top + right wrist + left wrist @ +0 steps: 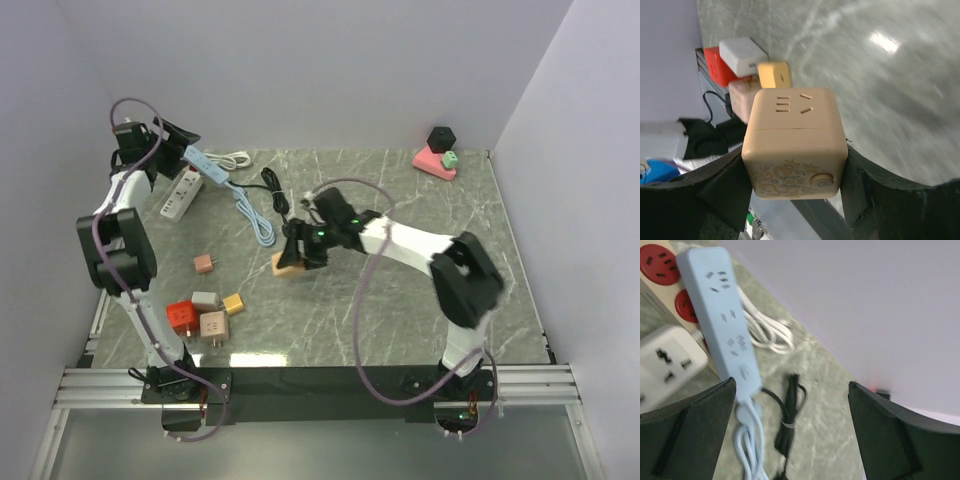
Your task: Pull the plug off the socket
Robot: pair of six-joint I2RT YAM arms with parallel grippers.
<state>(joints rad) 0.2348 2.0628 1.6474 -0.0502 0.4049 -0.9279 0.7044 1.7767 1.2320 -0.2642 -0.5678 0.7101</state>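
Observation:
My right gripper [303, 250] is shut on a tan cube socket [288, 264] near the table's middle. In the right wrist view both fingers press the cube's [795, 145] sides, and its top outlets and front button face the camera; no plug shows in it. A black cord [276, 195] runs from the back toward that gripper. Its plug end is hidden. My left gripper [178, 138] is open and raised at the far left. In the left wrist view a blue power strip [720, 315] lies beside its left finger [695, 430], not gripped. The bundled black cord [787, 415] lies between the jaws, below them.
A white power strip [180, 195] with red outlets lies under the blue one, with a white cable [235, 158] behind. Several small cube adapters [205, 310] sit at front left. A pink block with black and green pieces [437, 155] stands at back right. Walls close three sides.

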